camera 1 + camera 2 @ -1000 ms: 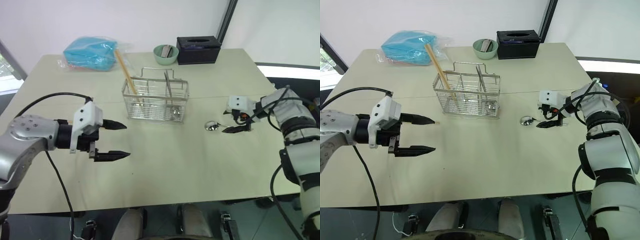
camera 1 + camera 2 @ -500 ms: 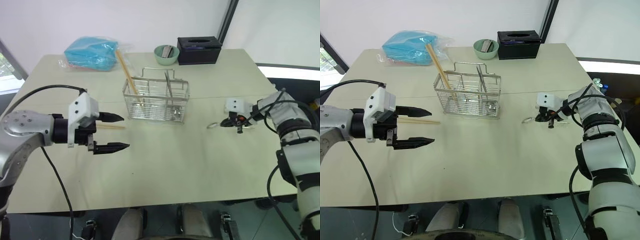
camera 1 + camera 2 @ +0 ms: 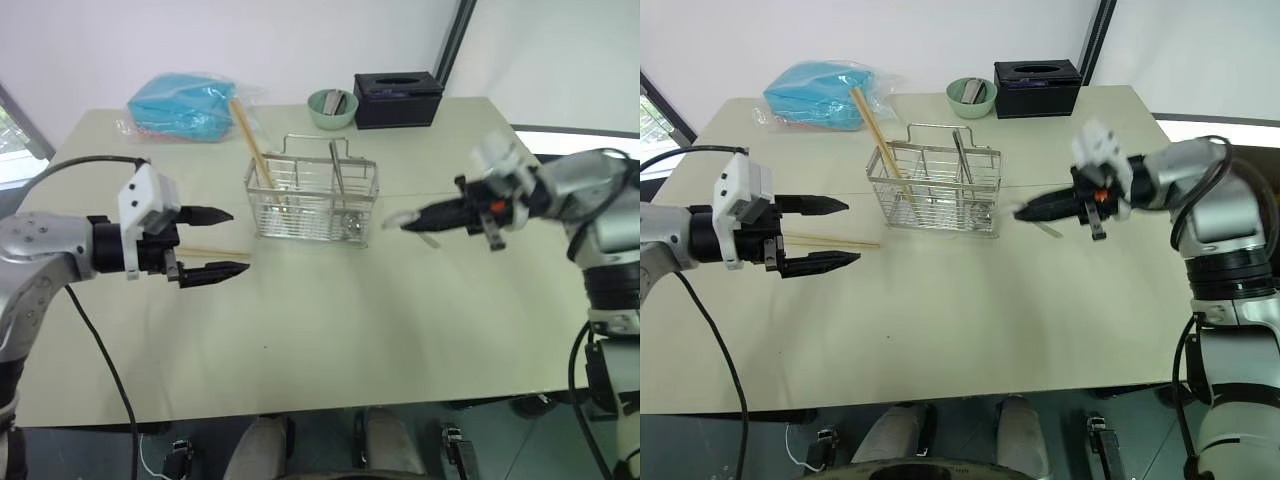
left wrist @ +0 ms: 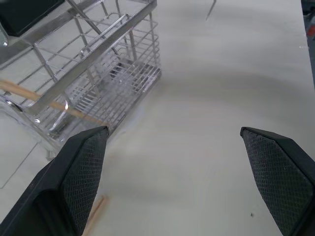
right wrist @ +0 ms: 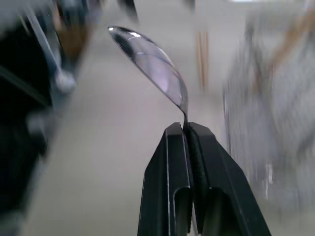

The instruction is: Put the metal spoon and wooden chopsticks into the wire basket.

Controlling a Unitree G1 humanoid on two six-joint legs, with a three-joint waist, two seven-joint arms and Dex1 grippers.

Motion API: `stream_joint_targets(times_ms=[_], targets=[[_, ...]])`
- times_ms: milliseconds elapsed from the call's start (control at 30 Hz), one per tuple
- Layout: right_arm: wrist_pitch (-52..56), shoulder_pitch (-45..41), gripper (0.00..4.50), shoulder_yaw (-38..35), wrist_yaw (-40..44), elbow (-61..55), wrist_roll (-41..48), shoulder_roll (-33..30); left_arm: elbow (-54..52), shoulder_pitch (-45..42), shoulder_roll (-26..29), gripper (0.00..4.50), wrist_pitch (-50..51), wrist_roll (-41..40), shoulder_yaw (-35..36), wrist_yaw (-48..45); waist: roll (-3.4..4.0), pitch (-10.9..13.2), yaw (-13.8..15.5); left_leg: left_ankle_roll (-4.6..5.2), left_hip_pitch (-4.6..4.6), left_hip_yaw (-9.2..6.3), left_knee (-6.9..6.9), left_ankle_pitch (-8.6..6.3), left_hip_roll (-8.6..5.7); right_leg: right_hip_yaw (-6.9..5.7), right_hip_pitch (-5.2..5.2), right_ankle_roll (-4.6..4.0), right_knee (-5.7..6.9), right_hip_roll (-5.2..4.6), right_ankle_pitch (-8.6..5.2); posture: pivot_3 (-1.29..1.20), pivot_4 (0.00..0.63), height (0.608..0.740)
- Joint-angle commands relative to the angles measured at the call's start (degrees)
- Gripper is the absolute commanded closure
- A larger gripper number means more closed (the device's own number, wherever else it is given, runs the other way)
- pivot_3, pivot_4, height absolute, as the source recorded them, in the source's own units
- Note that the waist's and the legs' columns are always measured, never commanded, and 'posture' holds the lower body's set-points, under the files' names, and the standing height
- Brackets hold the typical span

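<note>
Shiny metal spoon [image 5: 156, 66], round bowl, thin handle

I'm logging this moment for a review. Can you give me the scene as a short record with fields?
right gripper: shut on the small shiny metal spoon, held above the table beside the basket
left gripper: open, empty, over the table
silver wire-mesh basket: upright, holds one pale wooden chopstick leaning out
two more wooden chopsticks: lying flat on the beige table, near the left gripper
behind the basket: green bowl, black box, blue bag
</note>
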Motion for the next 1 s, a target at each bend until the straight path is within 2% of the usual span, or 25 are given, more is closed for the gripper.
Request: stream_joint_targets(times_ms=[33, 167, 300, 533, 667, 767, 967, 1000], targets=[[12.40, -6.64, 4.49, -7.12, -11.69, -2.86, 10.19, 4.89, 1.11, -2.10, -0.03, 0.00, -1.83, 0.94, 0.82, -0.18, -0.13, -0.08, 0.10, 0.00, 0.04, 0.00, 0.02, 0.00, 0.00, 0.00, 0.04, -0.01, 0.00, 0.00, 0.01, 0.00, 0.150, 0.654], [16.13, -13.12, 4.49, -11.87, -24.94, 0.69, 12.83, 12.60, 2.61, -3.73, -0.43, 0.00, -2.53, 1.73, -0.03, -0.68, -0.19, -0.10, 0.06, 0.01, 0.05, -0.01, 0.06, 0.02, 0.00, 0.02, -0.01, -0.25, 0.02, 0.01, -0.02, 0.00, 0.150, 0.654], [11.29, -14.28, 4.49, -11.49, -36.02, 4.18, 7.16, 18.52, 2.80, -4.59, -0.87, 0.00, -2.57, 1.83, -0.50, -0.78, -0.31, -0.18, 0.11, 0.00, 0.08, -0.03, 0.02, 0.03, -0.01, -0.01, -0.23, -0.09, 0.08, 0.05, 0.10, 0.00, 0.150, 0.654], [4.30, -9.20, 4.49, -8.02, -41.16, 6.62, 0.80, 24.01, 2.94, -5.63, -1.36, 0.00, -2.19, 1.80, -0.42, -0.55, -0.30, -0.18, -0.09, 0.01, -0.16, 0.09, -0.02, 0.03, -0.05, -0.01, -0.34, 0.02, 0.13, 0.01, 0.23, 0.00, 0.150, 0.654], [5.83, -5.41, 4.49, -7.61, -43.36, 6.78, 0.16, 25.54, 2.89, -5.68, -1.34, 0.00, -1.99, 1.80, 0.22, -0.14, -0.30, -0.18, -0.15, 0.01, -0.16, 0.10, -0.02, 0.03, -0.05, -0.01, -0.34, 0.02, 0.13, 0.03, 0.22, 0.00, 0.150, 0.654], [6.22, -2.47, 3.63, -7.61, -45.76, 6.50, -0.32, 26.89, 2.78, -5.54, -1.40, 0.00, -1.89, 1.76, 0.51, 0.28, -0.29, -0.17, -0.16, 0.01, -0.16, 0.10, -0.02, 0.04, -0.04, -0.01, -0.34, 0.02, 0.13, 0.05, 0.22, 0.00, 0.150, 0.654], [4.56, -2.72, 0.72, -9.01, -50.35, 6.68, -2.27, 27.33, 2.78, -5.10, -0.96, 0.00, -1.68, 1.51, 1.15, 0.28, -0.28, -0.16, -0.26, -0.09, -0.07, 0.07, 0.01, 0.11, 0.00, -0.01, -0.33, 0.00, 0.26, 0.14, 0.24, 0.00, 0.150, 0.654], [4.90, -3.26, 0.72, -9.59, -50.43, 6.73, -1.89, 26.85, 3.16, -5.16, -0.80, 0.00, -1.76, 1.65, 1.22, 0.16, -0.28, -0.16, -0.27, -0.09, -0.06, 0.07, 0.02, 0.11, 0.00, -0.01, -0.32, -0.01, 0.27, 0.20, 0.25, 0.00, 0.150, 0.654]])
